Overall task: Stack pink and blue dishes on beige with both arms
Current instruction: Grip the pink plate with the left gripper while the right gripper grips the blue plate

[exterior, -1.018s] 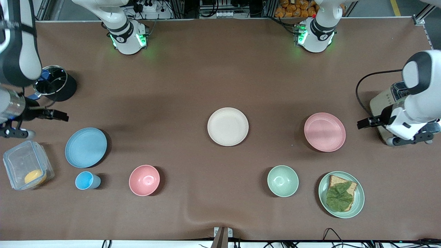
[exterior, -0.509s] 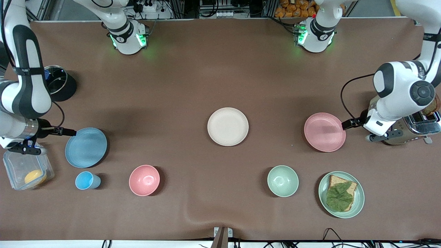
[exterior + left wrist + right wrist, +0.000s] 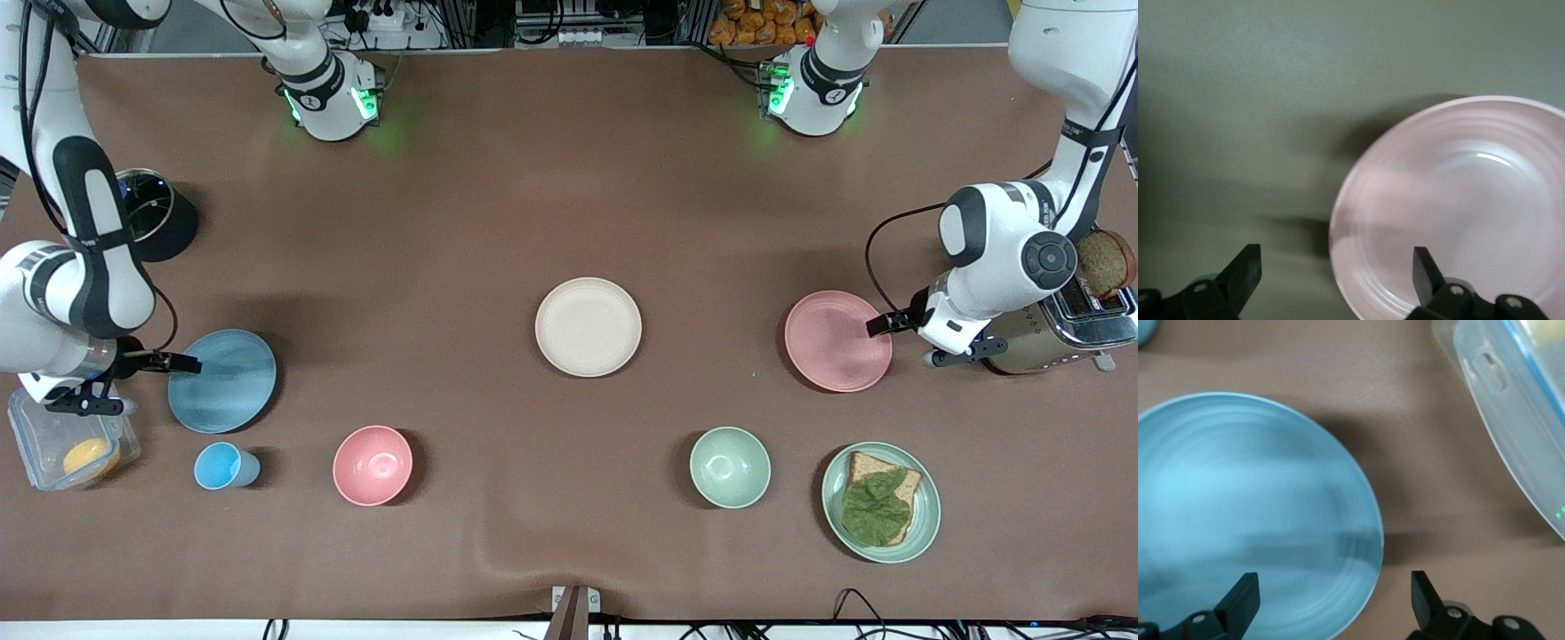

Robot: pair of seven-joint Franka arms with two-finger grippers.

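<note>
The beige plate (image 3: 588,326) lies bare in the middle of the table. The pink plate (image 3: 836,342) (image 3: 1471,200) lies toward the left arm's end of the table. My left gripper (image 3: 880,324) (image 3: 1335,257) hangs open over that plate's outer rim, one finger (image 3: 1423,273) above the plate and the other over the cloth. The blue plate (image 3: 224,380) (image 3: 1251,513) lies toward the right arm's end. Open as well, my right gripper (image 3: 182,363) (image 3: 1331,583) straddles the blue plate's outer rim. Neither gripper holds anything.
A clear lidded box (image 3: 71,436) (image 3: 1511,407) sits just outside the blue plate. A blue cup (image 3: 222,466), a pink bowl (image 3: 372,465), a green bowl (image 3: 730,467) and a mint plate (image 3: 929,524) with bread stand nearer the front camera. A toaster (image 3: 1067,333) stands by the left arm.
Both arms have swung in from the table's ends. The right gripper has come to the blue plate's rim, the left gripper to the pink plate's rim. The plates have not moved.
</note>
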